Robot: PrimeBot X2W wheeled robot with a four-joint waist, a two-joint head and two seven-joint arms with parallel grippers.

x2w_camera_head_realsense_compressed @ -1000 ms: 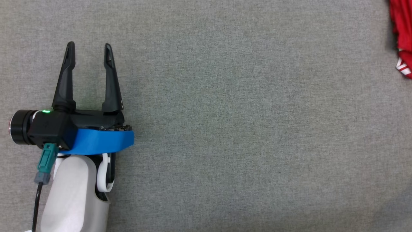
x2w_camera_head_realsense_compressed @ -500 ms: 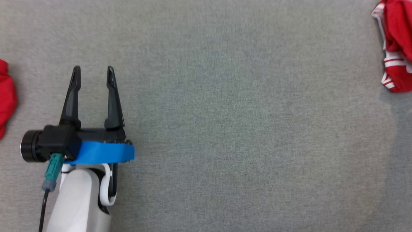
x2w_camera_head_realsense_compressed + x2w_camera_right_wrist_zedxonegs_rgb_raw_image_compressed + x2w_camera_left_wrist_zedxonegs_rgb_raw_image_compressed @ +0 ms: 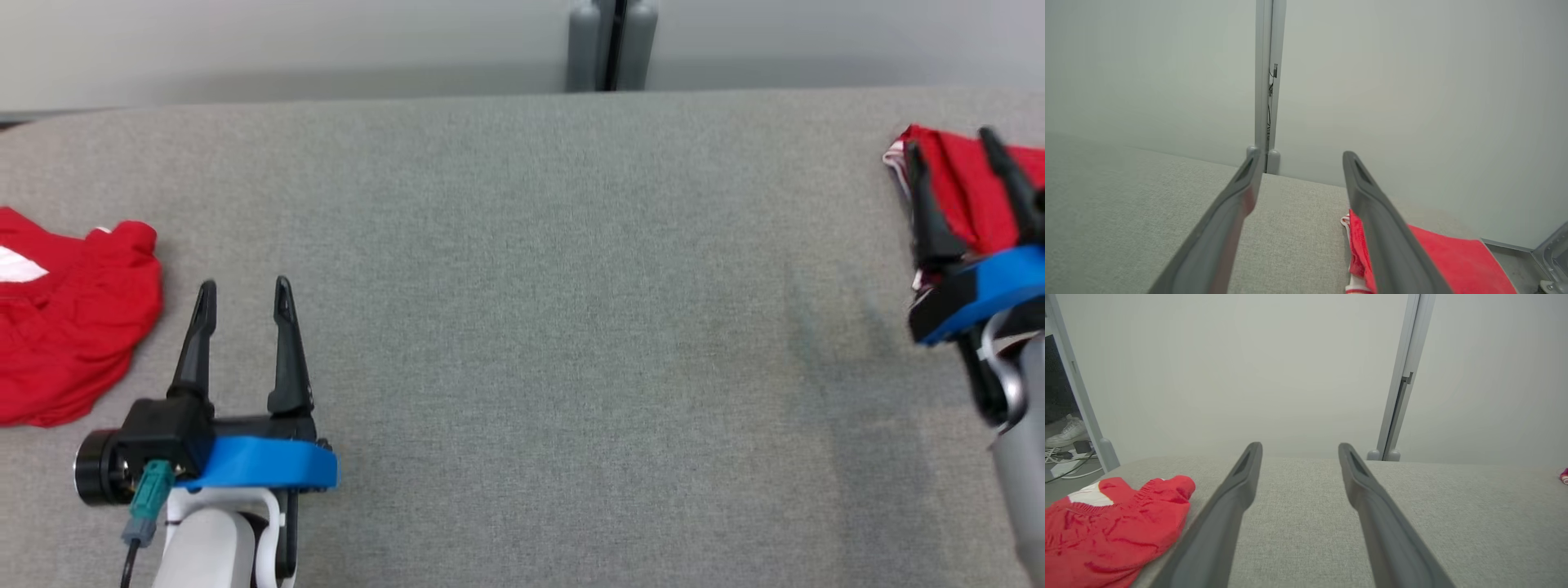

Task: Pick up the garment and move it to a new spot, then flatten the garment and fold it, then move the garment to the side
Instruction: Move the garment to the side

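Crumpled red garment (image 3: 73,335) lies at the left edge of the grey fabric table (image 3: 571,286), bunched up, with a white patch on its far-left part. In the left wrist view the same heap (image 3: 1106,531) sits left of the left finger, apart from it.

Left gripper (image 3: 244,284) is near the table's front-left corner, just right of that heap, with the fingers pointing to the far edge. Claw released: fingers spread, bare table between them, nothing held. The left wrist view (image 3: 1299,447) confirms the gap is empty. Blue band at the wrist, green plug on the side.

The table's middle is bare grey cloth. A grey post (image 3: 604,45) stands behind the far edge, against a pale wall.

Folded red garment (image 3: 955,192) lies at the right edge near the far-right corner, with white trim along its left side. Right gripper (image 3: 950,143) is over it, also released, fingers wide apart and nothing pinched. In the right wrist view (image 3: 1301,156) the garment (image 3: 1445,261) lies under and right of the right finger, with grey table in the gap. Cannot tell if a finger touches the cloth.
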